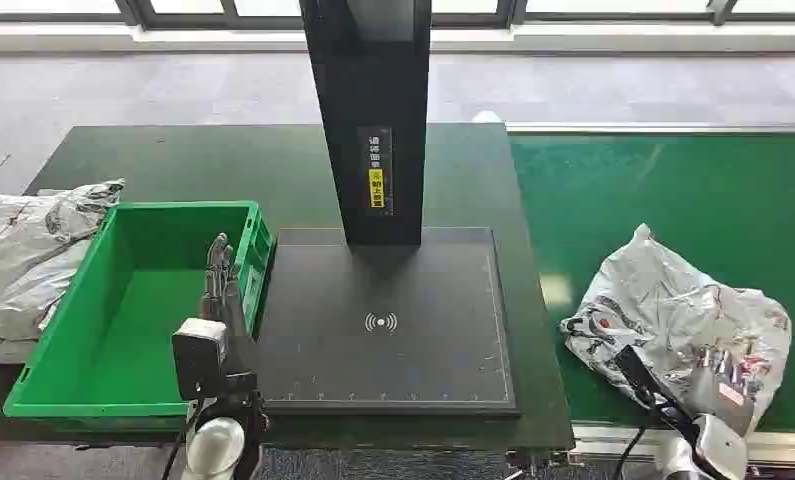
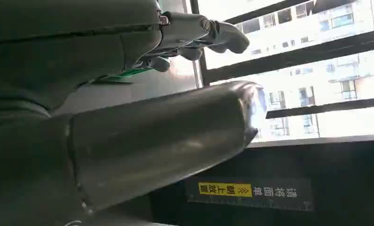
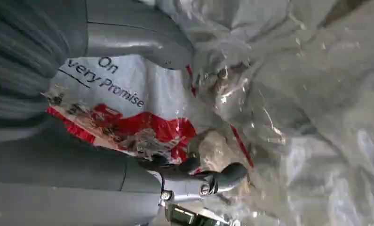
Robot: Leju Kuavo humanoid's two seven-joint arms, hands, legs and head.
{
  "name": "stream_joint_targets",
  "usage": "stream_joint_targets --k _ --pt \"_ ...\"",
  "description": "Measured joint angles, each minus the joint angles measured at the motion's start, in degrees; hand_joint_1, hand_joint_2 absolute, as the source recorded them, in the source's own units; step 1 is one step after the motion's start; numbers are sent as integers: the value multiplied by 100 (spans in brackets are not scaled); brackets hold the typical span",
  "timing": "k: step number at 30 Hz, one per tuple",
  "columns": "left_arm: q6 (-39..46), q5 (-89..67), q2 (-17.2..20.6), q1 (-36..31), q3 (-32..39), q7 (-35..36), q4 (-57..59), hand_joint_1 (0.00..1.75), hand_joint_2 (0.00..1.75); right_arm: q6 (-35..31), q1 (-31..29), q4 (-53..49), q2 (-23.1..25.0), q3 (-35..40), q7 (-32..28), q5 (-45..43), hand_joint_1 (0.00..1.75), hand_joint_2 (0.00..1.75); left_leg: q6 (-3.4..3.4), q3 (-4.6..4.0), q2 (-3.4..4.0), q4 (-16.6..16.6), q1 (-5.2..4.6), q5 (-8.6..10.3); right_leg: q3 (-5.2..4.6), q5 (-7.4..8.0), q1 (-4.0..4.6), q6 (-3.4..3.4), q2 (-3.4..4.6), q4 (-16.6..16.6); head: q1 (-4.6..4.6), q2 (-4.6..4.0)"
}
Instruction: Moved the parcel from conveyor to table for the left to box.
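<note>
A crumpled silver-grey plastic parcel [image 1: 683, 310] with red print lies on the green conveyor [image 1: 673, 180] at the right. My right hand [image 1: 645, 378] reaches onto its near side. In the right wrist view the parcel [image 3: 279, 94] sits between the thumb and the darker fingers [image 3: 218, 176], and the hand [image 3: 58, 155] is open. My left hand [image 1: 221, 290] points forward, tilted a little up, beside the right wall of the green box [image 1: 83, 395], holding nothing. In the left wrist view that hand [image 2: 128, 122] has its fingers close together.
A black scanner pad [image 1: 393, 385] with a tall black post [image 1: 368, 100] occupies the middle of the dark table [image 1: 193, 160]. More grey parcels [image 1: 23, 250] are heaped left of the box. The conveyor's metal rail [image 1: 613, 437] runs along its near edge.
</note>
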Motion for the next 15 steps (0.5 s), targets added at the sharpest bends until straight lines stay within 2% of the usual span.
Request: stream_joint_targets --k 5,6,11,15 --pt "-137 -105 2 69 -9 39 -118 0 0 290 296 -265 9 -46 31 46 0 175 1 1 -1 0 0 -1 3 -1 1 1 -3 -1 -2 0" --pt "-174 -118 2 86 -9 44 -140 0 0 409 380 -419 35 -67 48 105 175 175 2 0 -8 0 0 -1 6 -1 0 1 -9 -1 -2 2" --pt "-334 -168 2 101 -24 92 -175 0 0 1015 677 -1110 282 -133 136 527 175 175 2 2 -12 0 0 -1 6 -1 0 1 -12 -1 0 0" --pt "-506 -144 0 91 -37 85 -149 0 0 1327 588 -1164 345 -138 -179 790 175 175 1 2 -4 0 0 0 8 -1 3 2 -4 -2 0 0"
